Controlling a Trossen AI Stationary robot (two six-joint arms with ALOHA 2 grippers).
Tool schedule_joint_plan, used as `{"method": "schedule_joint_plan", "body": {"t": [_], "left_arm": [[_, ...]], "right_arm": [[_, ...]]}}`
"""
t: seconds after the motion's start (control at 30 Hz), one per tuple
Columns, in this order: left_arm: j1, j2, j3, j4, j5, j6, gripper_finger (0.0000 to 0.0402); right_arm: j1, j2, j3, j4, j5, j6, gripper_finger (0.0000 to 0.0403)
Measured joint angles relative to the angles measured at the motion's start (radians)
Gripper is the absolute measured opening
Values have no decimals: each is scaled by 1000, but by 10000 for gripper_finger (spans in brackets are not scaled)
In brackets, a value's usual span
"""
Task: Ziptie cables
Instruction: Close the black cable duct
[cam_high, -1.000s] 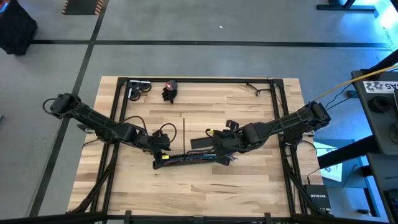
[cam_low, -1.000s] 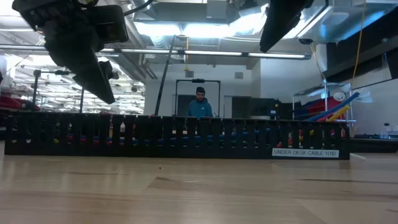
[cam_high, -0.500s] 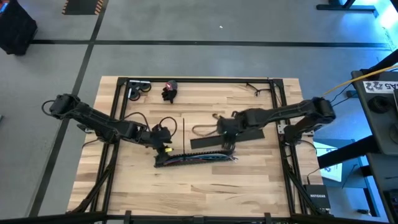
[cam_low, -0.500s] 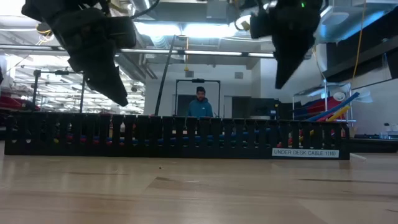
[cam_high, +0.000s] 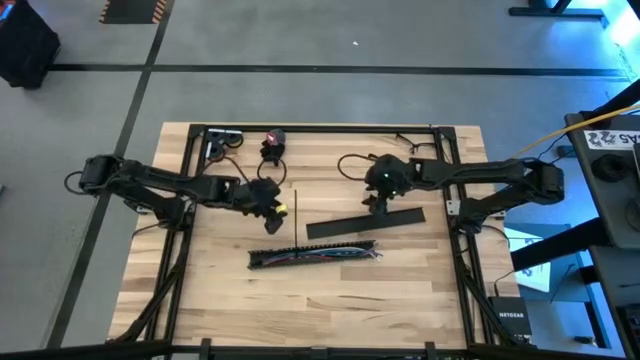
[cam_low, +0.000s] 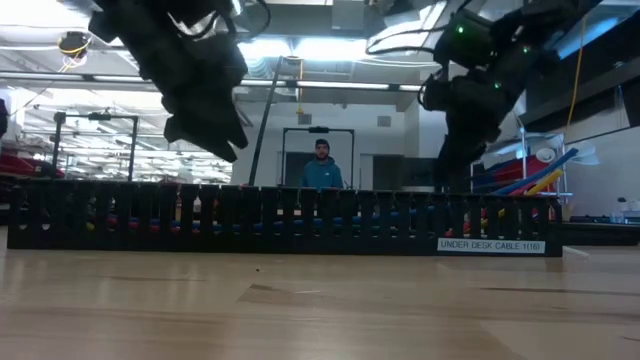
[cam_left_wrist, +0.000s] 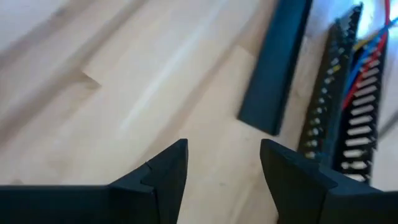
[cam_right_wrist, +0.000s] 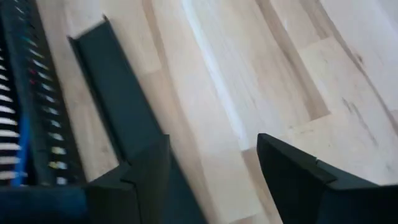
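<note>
Your left claw (cam_high: 277, 208) apart and empty above the worktop (cam_high: 400, 290), your right claw (cam_high: 378, 205) apart over the flat black cover (cam_high: 365, 222), cables (cam_high: 318, 254) lying in the slotted channel (cam_high: 262, 262) nearer you.

In the wrist views the long black slotted plastic channel (cam_left_wrist: 339, 118) and the flat black plastic cover (cam_right_wrist: 121, 109) beyond the open fingers (cam_left_wrist: 168, 171) are cut off by the edges.

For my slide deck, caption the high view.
Both grippers, left and right, hover open beyond the cables in the slotted channel.
</note>
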Motion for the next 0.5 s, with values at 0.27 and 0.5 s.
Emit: {"method": "schedule_joint_plan", "body": {"t": [0.27, 0.5], "left_arm": [[30, 1, 0, 17, 0, 18, 180], [9, 17, 0, 14, 0, 171, 174]], "right_arm": [[-5, 5, -10, 22, 4, -224, 237], [-4, 6, -10, 82, 63, -240, 237]]}}
